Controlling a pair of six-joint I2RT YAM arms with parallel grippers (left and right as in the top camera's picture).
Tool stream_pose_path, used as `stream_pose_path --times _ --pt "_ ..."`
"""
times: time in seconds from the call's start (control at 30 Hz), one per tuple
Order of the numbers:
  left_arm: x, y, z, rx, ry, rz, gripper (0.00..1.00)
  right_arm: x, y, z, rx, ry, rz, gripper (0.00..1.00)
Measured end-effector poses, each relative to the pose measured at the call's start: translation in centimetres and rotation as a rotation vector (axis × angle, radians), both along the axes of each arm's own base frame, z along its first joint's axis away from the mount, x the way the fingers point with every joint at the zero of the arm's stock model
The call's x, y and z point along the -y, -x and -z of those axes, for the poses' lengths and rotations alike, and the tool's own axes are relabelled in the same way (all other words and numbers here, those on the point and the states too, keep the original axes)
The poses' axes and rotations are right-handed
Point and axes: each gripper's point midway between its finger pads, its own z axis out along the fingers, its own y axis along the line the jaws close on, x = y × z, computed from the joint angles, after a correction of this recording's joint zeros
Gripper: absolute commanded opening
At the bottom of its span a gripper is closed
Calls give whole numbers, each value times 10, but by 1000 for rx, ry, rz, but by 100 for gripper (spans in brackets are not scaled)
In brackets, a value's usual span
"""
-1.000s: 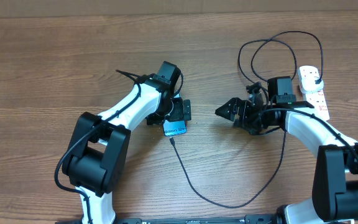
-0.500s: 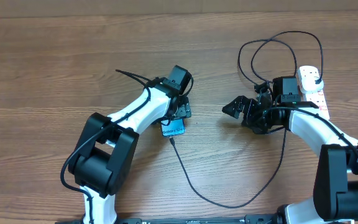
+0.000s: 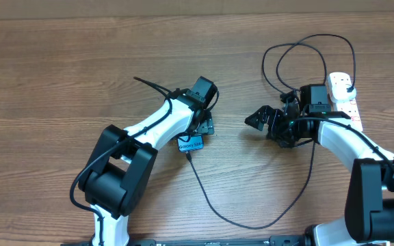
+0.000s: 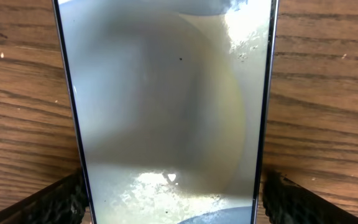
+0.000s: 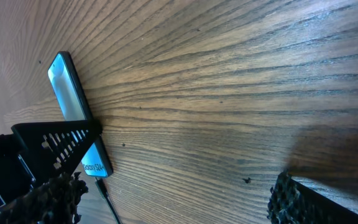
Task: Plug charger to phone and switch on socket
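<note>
Centrally in the overhead view, the phone [image 3: 191,143] lies flat on the wooden table [image 3: 60,68], only its lit blue end showing below the left gripper [image 3: 202,127], which hangs directly over it. From the left wrist, the glossy screen fills the middle of the frame. The textured black fingers [image 4: 55,202] sit in the lower corners, one at each long edge of the phone. The jaws stand wide with the phone between them; whether the pads actually press its edges cannot be told.

The charger [image 3: 211,198] starts with its connector tip [image 3: 191,155] right at the phone's lower end, though the frames do not show if it is seated. From there the thin black cable sweeps to the lower middle of the frame, climbs on the right and loops toward the socket [image 3: 347,102] at the upper right. A white plug [image 3: 346,83] sits at the socket's upper end.

The right gripper [image 3: 255,118] is right of centre, well apart from the phone and pointing toward it. Its jaws are spread wide over bare wood, with nothing in them.
</note>
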Motion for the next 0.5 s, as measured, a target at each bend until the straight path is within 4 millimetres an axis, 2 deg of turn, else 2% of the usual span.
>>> stream_pose_path --times 0.13,0.33,0.43,0.5 --pt "0 1 0 -4 2 6 88 0 0 0 0 0 1 100" --pt "0 3 0 -14 3 56 75 0 0 0 -9 -4 12 100" --pt "1 5 0 -22 6 94 74 0 0 0 -10 -4 14 100" --pt "1 6 0 -31 9 120 77 0 0 0 -11 -5 15 100"
